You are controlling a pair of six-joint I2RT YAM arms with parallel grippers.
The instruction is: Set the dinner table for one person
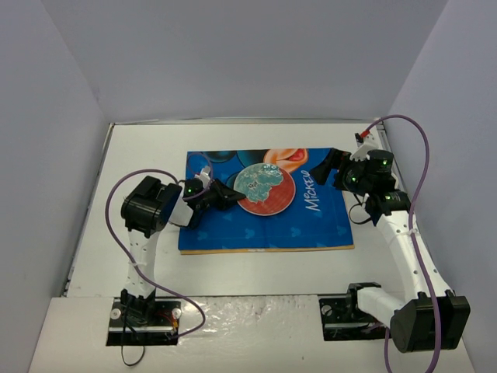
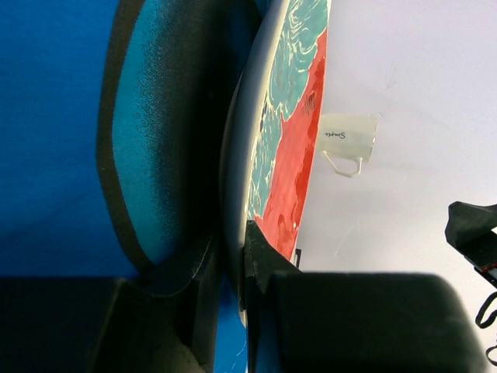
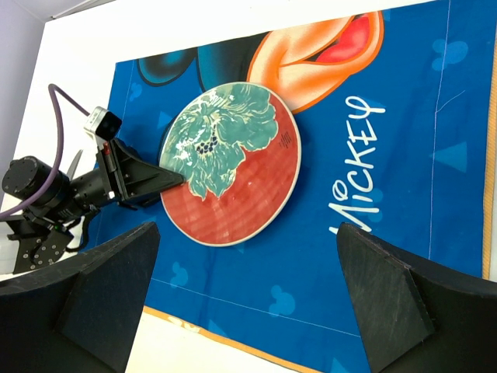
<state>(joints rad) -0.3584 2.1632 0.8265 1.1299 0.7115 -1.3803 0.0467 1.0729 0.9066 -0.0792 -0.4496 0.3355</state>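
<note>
One plate [image 1: 264,189], red with a teal flower, sits on one blue Mickey placemat [image 1: 311,225]. The left gripper [image 2: 233,252] has its jaws clamped on the plate's rim. The right gripper [image 3: 247,233] hangs above the placemat with its jaws wide apart, the plate below and ahead of them. The white dinner table [image 1: 147,148] lies beneath both grippers, enclosed by plain pale grey walls [image 1: 233,54].

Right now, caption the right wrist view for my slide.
Left claw pinches the rim of the red-and-teal plate on the blue Mickey placemat, framed by the open right claw.
</note>
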